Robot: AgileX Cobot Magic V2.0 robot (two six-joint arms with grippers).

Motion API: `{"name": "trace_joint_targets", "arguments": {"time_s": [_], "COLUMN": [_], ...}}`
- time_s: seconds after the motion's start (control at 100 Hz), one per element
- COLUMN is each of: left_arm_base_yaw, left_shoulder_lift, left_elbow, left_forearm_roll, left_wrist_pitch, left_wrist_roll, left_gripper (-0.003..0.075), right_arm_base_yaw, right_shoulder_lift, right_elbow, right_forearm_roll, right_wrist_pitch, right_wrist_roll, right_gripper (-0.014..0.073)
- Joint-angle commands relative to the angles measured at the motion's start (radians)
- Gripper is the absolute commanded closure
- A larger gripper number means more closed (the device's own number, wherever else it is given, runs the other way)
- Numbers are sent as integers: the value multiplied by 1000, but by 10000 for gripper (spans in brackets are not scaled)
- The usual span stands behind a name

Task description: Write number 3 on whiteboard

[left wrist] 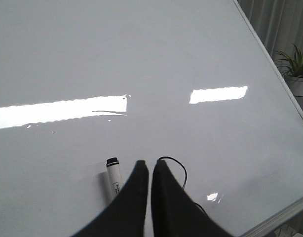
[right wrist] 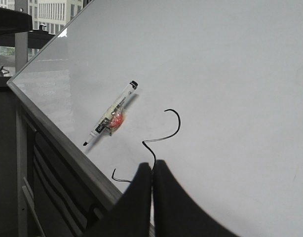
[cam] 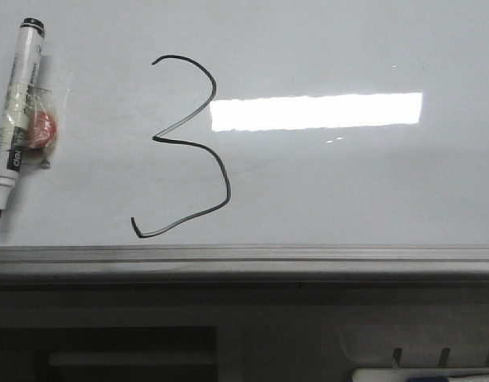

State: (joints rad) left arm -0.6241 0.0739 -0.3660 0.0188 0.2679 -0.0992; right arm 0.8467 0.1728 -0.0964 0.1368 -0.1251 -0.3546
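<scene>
With the number 3 drawn, the light, slick marker lies near the whiteboard left edge, best pinched mid-barrel, while both the left end effector and right end effector sit closed and empty

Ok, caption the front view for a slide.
Finished number 3 on the whiteboard, uncapped marker lying to its left.

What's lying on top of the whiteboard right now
On the whiteboard lie a drawn number 3 and, beside it, an uncapped marker pen with a small red lump taped on. Whatever is under the pen is hidden.
</scene>
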Motion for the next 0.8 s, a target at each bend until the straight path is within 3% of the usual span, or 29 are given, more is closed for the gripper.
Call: {"name": "trace_joint_targets", "arguments": {"time_s": [0.0,0.28,0.4,0.64,0.79], "left_arm_base_yaw": [3,45,170,535,600], "left_shoulder_lift": [11,3,-3,-59,-91], "left_elbow": [-25,7,32,148,244], "left_forearm_roll": [-8,62,42,-62,-62], "left_wrist_pitch": [-67,-57,-59,-96,-184], "left_wrist_roll": [-6,76,141,144,142], "left_gripper": [741,741,741,741,741], "right_arm_base_yaw": [-7,-7,-7,-7,-7], "right_shoulder_lift": [8,8,8,8,8], "right_elbow": [-26,-26,-26,-26,-26], "right_forearm_roll": [-7,-7,-7,-7,-7], "right_wrist_pitch": [-76,-76,-76,-76,-76], "right_wrist_roll": [-1,-1,-1,-1,-1], "right_gripper": [635,635,635,635,635]}}
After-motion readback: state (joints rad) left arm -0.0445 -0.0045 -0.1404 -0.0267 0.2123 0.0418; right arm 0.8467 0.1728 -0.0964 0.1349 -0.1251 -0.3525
